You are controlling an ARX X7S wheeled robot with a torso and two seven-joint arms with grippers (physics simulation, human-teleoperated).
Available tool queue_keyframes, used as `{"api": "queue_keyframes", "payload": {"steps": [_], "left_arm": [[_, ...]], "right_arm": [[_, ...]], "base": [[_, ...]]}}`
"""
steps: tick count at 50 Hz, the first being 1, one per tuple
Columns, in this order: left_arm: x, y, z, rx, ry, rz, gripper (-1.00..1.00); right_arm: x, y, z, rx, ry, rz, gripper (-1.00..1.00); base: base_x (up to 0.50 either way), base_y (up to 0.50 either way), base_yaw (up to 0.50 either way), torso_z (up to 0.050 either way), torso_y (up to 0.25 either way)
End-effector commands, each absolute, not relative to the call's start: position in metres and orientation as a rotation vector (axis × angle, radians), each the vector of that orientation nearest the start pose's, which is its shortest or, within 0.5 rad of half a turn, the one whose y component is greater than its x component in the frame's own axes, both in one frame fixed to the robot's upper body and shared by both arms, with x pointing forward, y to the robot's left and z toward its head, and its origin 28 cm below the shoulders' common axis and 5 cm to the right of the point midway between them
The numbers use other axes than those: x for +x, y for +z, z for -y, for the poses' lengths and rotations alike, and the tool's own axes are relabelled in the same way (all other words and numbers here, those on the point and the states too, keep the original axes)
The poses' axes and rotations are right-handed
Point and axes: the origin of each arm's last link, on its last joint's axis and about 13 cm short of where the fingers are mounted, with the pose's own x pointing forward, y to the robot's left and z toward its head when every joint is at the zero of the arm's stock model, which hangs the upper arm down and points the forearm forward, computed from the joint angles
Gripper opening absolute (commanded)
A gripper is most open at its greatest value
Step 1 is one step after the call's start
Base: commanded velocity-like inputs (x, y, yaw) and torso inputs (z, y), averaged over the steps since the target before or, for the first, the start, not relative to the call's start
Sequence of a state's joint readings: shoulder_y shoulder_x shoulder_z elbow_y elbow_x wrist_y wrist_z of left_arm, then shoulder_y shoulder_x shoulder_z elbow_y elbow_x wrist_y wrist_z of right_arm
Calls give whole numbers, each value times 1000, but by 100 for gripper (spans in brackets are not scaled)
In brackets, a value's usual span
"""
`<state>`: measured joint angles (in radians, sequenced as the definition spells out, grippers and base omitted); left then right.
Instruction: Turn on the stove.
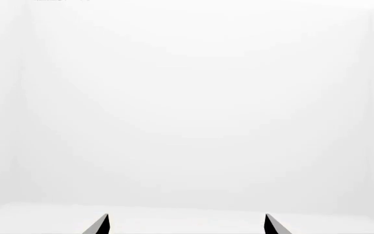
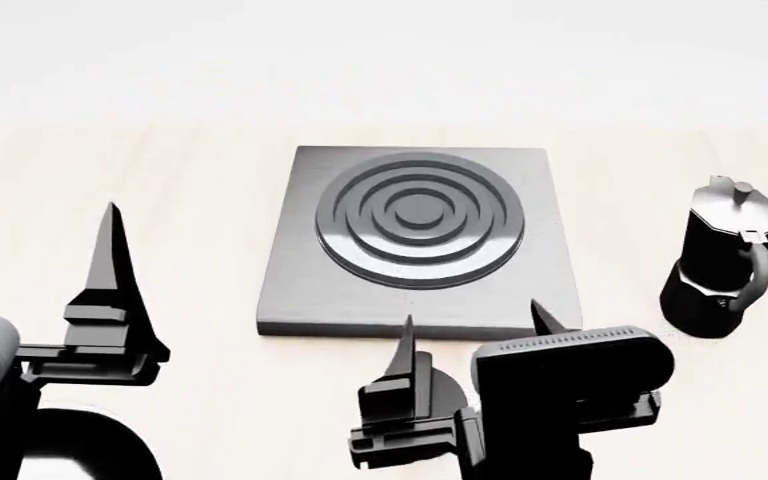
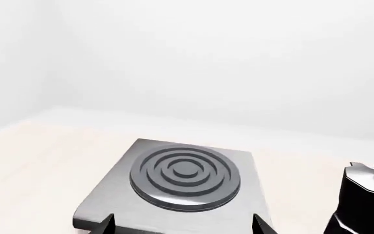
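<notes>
- While the stove (image 2: 418, 240) lies flat on the pale table (image 2: 157, 170), its square slab shows no long axis; its edges run square to the head view, the near edge facing the robot.
- Its round burner (image 2: 420, 218) of raised concentric rings sits on the slab toward the far edge, leaving a bare strip along the near edge.
- The knob shows in part at the near edge, between the right gripper's fingers; the right arm covers the stove's near right corner.
- Right of the stove, apart from it, a black moka pot (image 2: 720, 258) stands upright, handle toward the near right.
- At the stove's near edge hangs the right gripper (image 2: 478, 325), released, its two fingertips (image 2: 408, 335) spread wide and gripping nothing; the right wrist view shows the stove between them, beyond the tips.
- Left of the stove, well apart, the left gripper (image 1: 187, 224) points away from the robot; the left wrist view shows its fingertips (image 1: 99, 225) parted, with only white wall ahead.
- Nothing is held by either.
</notes>
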<state>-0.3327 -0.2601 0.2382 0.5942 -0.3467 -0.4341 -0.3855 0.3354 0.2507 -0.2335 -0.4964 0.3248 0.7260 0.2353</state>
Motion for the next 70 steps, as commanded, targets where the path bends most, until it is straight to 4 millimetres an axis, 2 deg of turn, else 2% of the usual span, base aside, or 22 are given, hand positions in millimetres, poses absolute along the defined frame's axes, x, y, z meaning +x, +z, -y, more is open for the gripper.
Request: {"api": "queue_keyframes", "payload": {"steps": [1, 23, 70], "left_arm": [[235, 170, -190, -65, -40, 386, 100], [235, 170, -190, -68, -40, 384, 100], [235, 169, -189, -71, -41, 382, 100]], "right_arm": [[249, 128, 83, -70, 173, -33, 100], [257, 121, 76, -30, 207, -165, 100], [269, 102, 68, -35, 152, -332, 100]], "base": [[0, 0, 0, 0, 0], [0, 0, 0, 0, 0], [0, 0, 0, 0, 0]]}}
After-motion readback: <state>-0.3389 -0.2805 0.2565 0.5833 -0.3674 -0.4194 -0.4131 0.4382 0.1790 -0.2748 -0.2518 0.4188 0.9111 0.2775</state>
